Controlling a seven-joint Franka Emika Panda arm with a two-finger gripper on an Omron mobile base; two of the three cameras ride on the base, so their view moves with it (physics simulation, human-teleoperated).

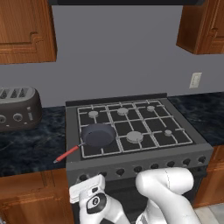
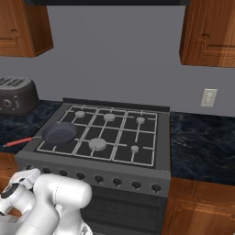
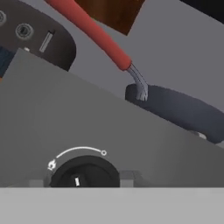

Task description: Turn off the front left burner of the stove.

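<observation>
1. The stove (image 1: 131,127) stood between dark counters, its knob row along the near front panel.
2. The gripper (image 1: 87,189) hung low before the leftmost knob (image 3: 83,173); whether its jaws were released or clenched could not be told.
3. Risk: the red handle of the pan (image 1: 98,134) overhung the left edge, and a rising wrist might knock it.
4. Grabbing the neighbouring knob would leave the front left burner lit.

The white arm rises from the base, folds at a bulky elbow, and reaches forward and low. Its wrist and flat white hand are level with the stove front. The gripper (image 1: 87,186) points forward; its fingers are hidden.
</observation>
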